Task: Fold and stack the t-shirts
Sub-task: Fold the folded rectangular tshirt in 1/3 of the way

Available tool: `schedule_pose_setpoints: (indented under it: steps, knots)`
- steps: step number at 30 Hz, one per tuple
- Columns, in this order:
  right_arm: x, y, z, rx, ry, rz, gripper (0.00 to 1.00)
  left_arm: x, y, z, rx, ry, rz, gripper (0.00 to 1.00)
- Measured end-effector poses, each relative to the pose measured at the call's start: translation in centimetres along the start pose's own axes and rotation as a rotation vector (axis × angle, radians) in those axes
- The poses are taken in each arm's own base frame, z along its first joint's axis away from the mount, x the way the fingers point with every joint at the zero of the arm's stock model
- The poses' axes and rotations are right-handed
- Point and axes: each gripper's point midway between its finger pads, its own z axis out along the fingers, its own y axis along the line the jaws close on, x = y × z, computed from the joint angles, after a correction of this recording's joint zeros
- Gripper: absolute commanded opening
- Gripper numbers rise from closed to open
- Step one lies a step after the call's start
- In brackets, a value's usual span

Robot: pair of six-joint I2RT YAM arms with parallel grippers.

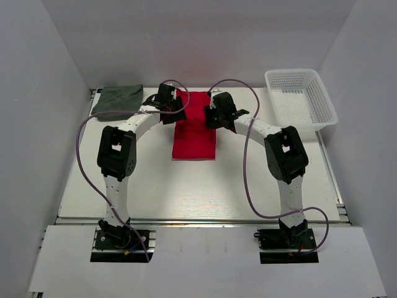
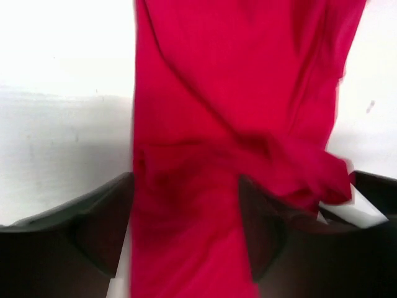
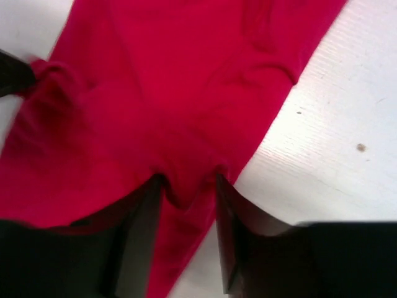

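Observation:
The bright red t-shirt lies as a folded strip at the table's middle back. My left gripper is at the middle of its left edge. In the left wrist view the gripper stands wide open, with red cloth filling the gap and one finger off the cloth's edge. My right gripper is at the middle of its right edge. In the right wrist view the gripper is narrowed onto a puckered fold of the red shirt. The dark grey-green t-shirt lies folded at the back left.
A white mesh basket stands at the back right on the white table. Purple cables loop from both arms over the table. Grey walls close in the sides and back.

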Motion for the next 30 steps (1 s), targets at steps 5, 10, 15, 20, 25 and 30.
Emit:
schedule_pose_setpoints:
  steps: [5,10,15,20,25,30]
  knots:
    - [-1.6,-1.2,0.2,0.005,-0.025,0.05,0.9,-2.5,-0.1,0.4,0.008,-0.045,-0.009,1.0]
    - [-2.4,-1.7,-1.0,-0.002,-0.047,0.084,0.9,-3.4,0.0,-0.6,0.015,-0.072,0.006,1.0]
    - [-1.6,-0.5,-3.6,-0.058,-0.039,0.097,0.9,0.1,1.2,-2.3,0.012,-0.012,0.031,1.0]
    - [3.4,1.0,-6.9,-0.122,0.031,0.157,0.9,5.8,2.3,-5.3,0.045,0.079,0.06,1.0]
    - [8.4,2.4,-7.8,-0.197,0.127,0.235,0.9,11.9,3.4,-6.7,0.087,0.184,0.07,1.0]
    - [9.6,3.4,-7.1,-0.251,0.168,0.285,0.9,14.5,3.7,-6.4,0.116,0.23,0.079,1.0]
